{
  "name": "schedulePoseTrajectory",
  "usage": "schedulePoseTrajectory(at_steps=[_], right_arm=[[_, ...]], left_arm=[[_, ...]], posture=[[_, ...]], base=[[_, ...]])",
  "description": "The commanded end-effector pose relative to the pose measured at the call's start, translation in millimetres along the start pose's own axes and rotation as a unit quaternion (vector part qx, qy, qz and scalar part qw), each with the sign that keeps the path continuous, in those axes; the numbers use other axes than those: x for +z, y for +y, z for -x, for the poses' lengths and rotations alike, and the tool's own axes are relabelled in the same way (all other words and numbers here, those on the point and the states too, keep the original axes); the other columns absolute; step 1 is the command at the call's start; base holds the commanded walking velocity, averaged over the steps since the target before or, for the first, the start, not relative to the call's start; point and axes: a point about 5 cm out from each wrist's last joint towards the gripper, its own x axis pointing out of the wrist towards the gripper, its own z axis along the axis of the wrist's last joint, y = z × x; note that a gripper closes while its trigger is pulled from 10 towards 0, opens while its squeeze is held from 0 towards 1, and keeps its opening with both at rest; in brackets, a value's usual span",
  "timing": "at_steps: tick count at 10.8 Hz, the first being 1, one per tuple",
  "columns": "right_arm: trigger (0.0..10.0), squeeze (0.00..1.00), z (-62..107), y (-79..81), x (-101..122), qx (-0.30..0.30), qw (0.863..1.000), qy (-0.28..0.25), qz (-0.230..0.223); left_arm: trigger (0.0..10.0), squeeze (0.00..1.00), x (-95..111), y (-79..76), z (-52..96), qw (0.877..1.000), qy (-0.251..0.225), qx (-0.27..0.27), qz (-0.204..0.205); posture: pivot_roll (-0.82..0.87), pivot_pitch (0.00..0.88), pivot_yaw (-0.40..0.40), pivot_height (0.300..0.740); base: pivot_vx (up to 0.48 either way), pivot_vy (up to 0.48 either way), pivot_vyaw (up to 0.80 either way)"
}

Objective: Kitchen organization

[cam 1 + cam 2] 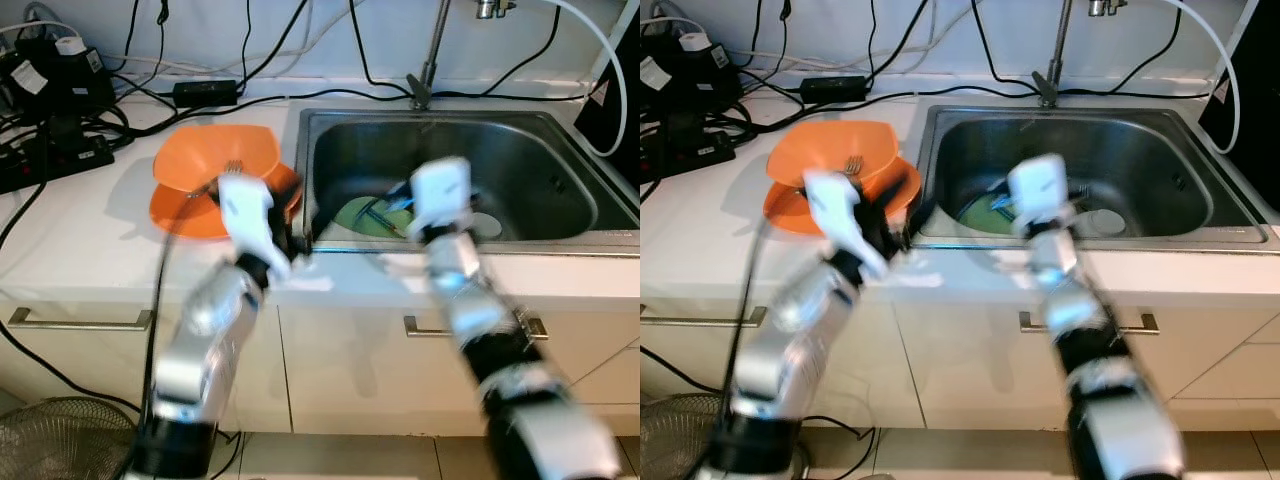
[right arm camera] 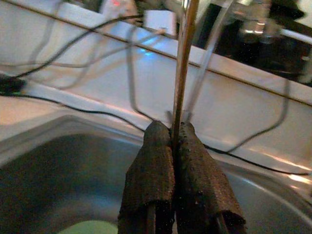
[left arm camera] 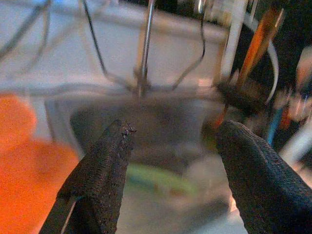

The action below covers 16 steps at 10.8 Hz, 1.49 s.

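Sitting left on the counter (image 1: 70, 250), two stacked orange dishes (image 1: 215, 160) carry one fork (image 1: 235, 167), just beyond the left pincer (image 3: 170, 146), whose fingers spread wide and empty. Right of them, one sink (image 1: 560, 240) holds one green plate (image 1: 365, 215) ahead of the right pincer (image 2: 174, 146), fingers pressed together, which looks nearer to it.

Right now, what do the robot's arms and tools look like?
Both arms are shiny silver with black joint bands and a white block at each wrist. The left tool has two long, rough black fingers. The right tool has the same dark, grainy fingers. A thin black cable runs beside the left arm.
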Motion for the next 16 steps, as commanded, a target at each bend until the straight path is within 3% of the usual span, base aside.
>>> schedulePoseTrajectory(at_steps=[1,5,10,13,14,15,16], right_arm=[[10.0,0.00,-4.6,-6.3,-2.4,-0.013,1.000,0.017,-0.011],[10.0,0.00,-14.4,-11.7,-16.7,0.006,0.995,0.097,-0.038],[10.0,0.00,-2.7,2.5,-40.5,0.040,0.979,0.185,-0.075],[10.0,0.00,3.9,9.2,-47.9,0.055,0.975,0.205,-0.072],[10.0,0.24,5.6,10.3,-49.9,0.058,0.973,0.211,-0.073],[10.0,0.27,6.9,11.4,-51.2,0.060,0.972,0.214,-0.073],[10.0,0.91,8.4,12.9,-52.5,0.064,0.971,0.217,-0.074]], left_arm=[[10.0,0.00,-6.3,-0.1,0.9,1.000,0.017,0.002,-0.007],[10.0,0.00,-30.2,-5.9,5.6,0.996,0.082,-0.032,-0.024],[10.0,0.00,-35.6,-15.2,8.0,0.991,0.109,-0.068,-0.032],[10.0,0.00,-38.6,-17.5,10.7,0.988,0.123,-0.079,-0.038],[10.0,0.00,-38.0,-19.6,10.2,0.988,0.124,-0.084,-0.034],[10.0,0.00,-37.8,-20.2,10.0,0.988,0.124,-0.085,-0.034],[10.0,0.00,-38.5,-20.6,10.0,0.988,0.125,-0.086,-0.035]], posture=[[0.14,0.000,0.016,0.740],[0.15,0.000,0.015,0.740],[0.18,0.000,0.005,0.740],[0.18,0.000,0.006,0.740],[0.19,0.000,0.007,0.740],[0.19,0.000,0.008,0.740],[0.19,0.000,0.008,0.740]], base=[[0.000,0.000,0.00],[0.000,0.000,0.00],[0.000,0.000,0.00],[0.000,0.000,0.00],[0.000,0.000,0.00],[0.000,0.000,0.00],[0.000,0.000,0.00]])
